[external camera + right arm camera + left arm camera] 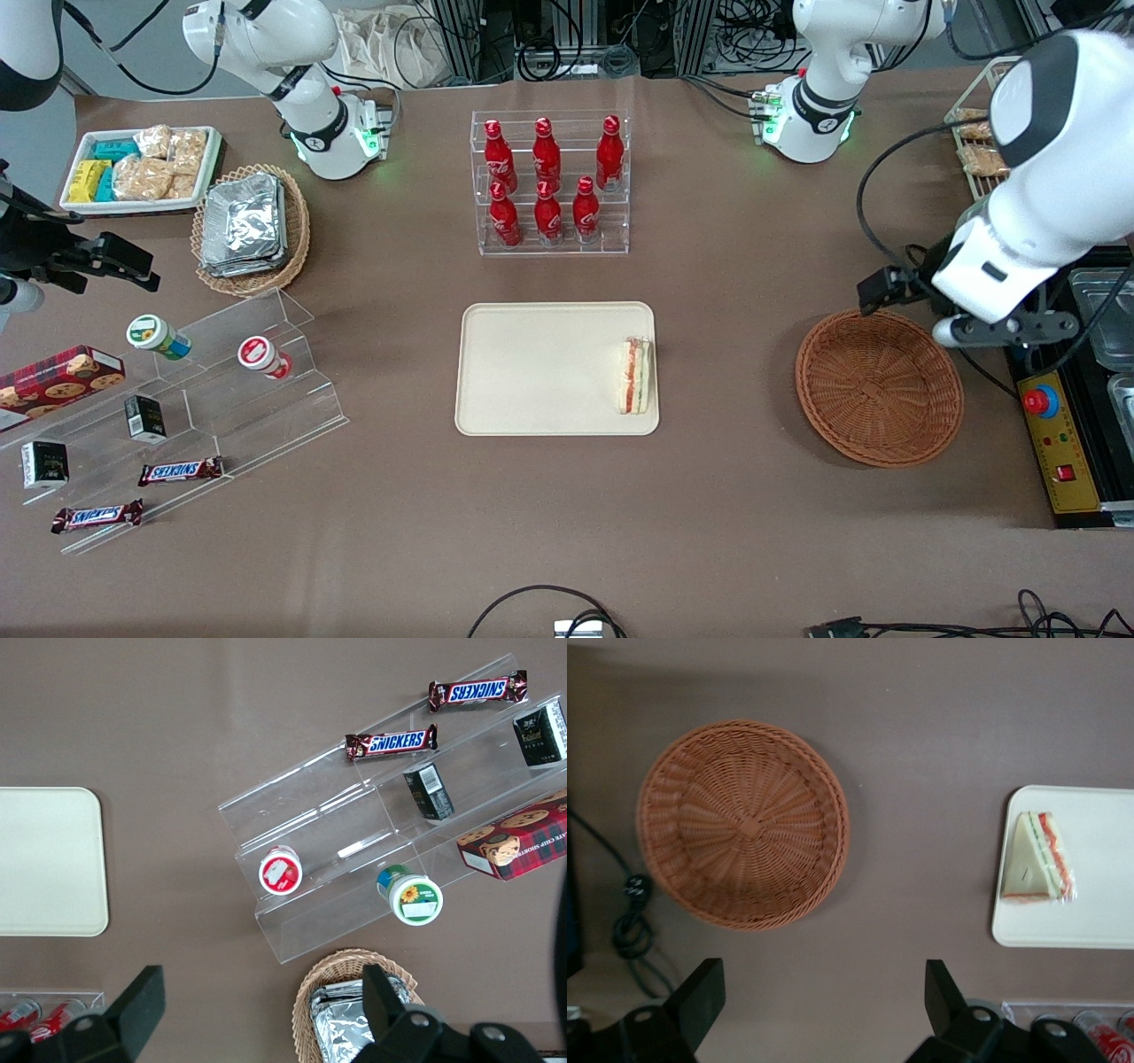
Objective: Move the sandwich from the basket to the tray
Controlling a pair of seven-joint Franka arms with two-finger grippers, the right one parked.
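Your sandwich [635,376] lies on the tray [532,372], at its edge nearest the empty basket [879,387]; the gripper [819,1001], fingers spread and empty, hangs above that basket. Task looks complete.

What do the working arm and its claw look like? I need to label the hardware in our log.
The left arm has glossy white rounded shells with dark grey joint bands, and a black cable loops off it. Its claw, above the table beside the basket, has two black, wedge-shaped fingers on a black body.
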